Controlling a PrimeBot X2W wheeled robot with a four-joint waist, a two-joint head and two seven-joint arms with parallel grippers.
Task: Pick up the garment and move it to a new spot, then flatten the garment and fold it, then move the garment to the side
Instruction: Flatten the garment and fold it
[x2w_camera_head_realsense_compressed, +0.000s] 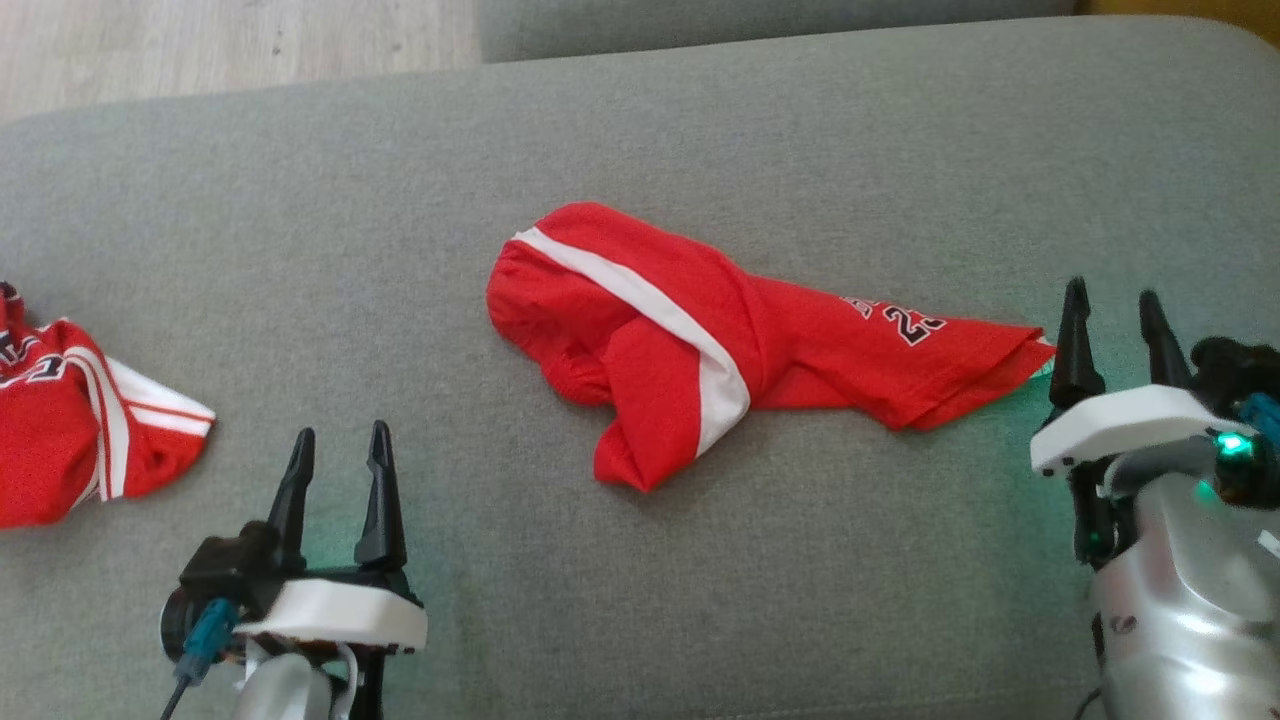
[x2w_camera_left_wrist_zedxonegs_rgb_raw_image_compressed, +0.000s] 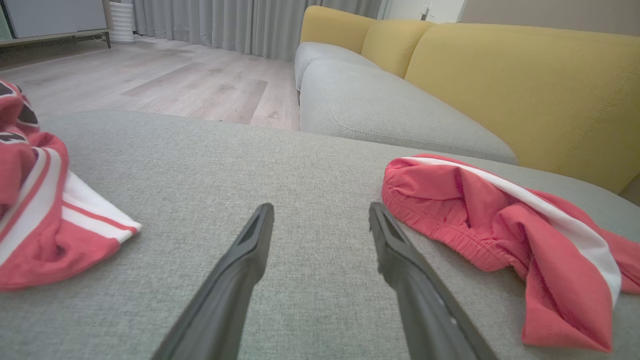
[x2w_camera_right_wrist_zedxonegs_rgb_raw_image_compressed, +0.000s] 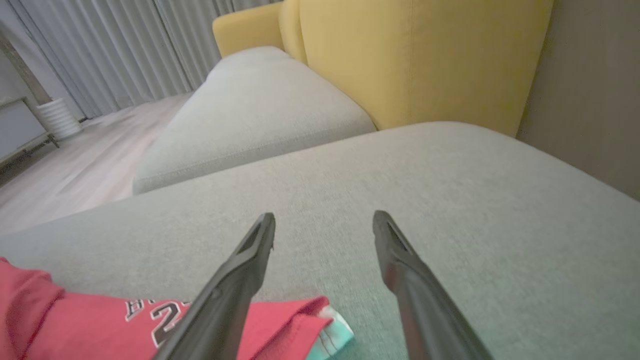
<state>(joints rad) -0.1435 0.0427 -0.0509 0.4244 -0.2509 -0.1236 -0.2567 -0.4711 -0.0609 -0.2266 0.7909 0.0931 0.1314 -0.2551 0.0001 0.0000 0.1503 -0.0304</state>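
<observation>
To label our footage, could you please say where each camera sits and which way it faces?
Head view: on the head, facing down at the grey cushion and red garment; left pincer and right pincer show.
Left wrist view: on that wrist, along its fingers toward the yellow sofa.
Right wrist view: on that wrist, along its fingers, toward the sofa.
Shared: all show the red garment.

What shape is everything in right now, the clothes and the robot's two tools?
Middle red garment: crumpled, unfolded, lying on the grey cushion.
Left red garment: bunched up, partly out of frame.
Left tool: open, empty.
Right tool: open, empty.
</observation>
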